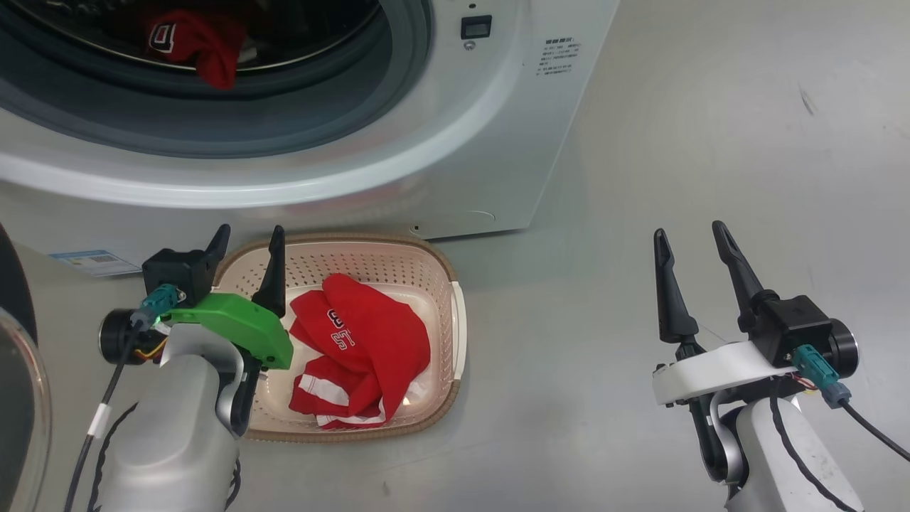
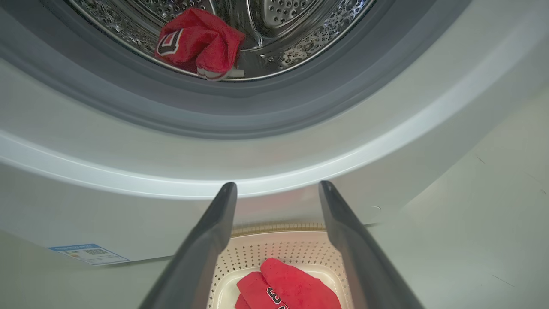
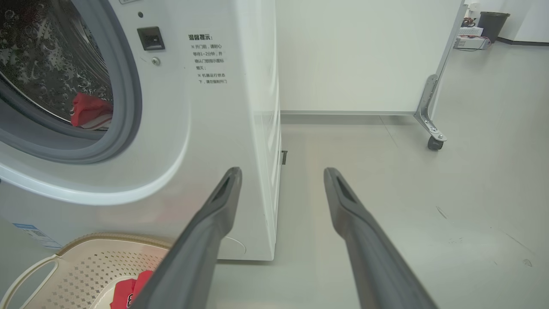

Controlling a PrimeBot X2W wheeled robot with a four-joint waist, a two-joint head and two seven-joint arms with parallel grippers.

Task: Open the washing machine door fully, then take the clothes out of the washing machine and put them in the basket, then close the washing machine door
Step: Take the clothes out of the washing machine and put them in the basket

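Observation:
The washing machine (image 1: 455, 142) stands with its port open, and one red garment (image 1: 192, 46) lies in the steel drum (image 2: 300, 25). On the floor in front sits the cream basket (image 1: 370, 263) holding more red clothes (image 1: 362, 348) with white stripes and lettering. My left gripper (image 1: 249, 245) hovers open over the basket's left end, empty, fingers pointing at the machine. My right gripper (image 1: 688, 229) is open and empty over bare floor to the right of the machine. The washing machine door (image 1: 18, 384) shows as a dark rim and clear glass at the far left edge, swung open.
A blue label (image 1: 96, 262) is stuck low on the machine's front. The door latch slot (image 1: 475, 27) sits right of the port. A white partition on castors (image 3: 431, 107) stands behind on the right. Grey floor (image 1: 711, 142) spreads to the right.

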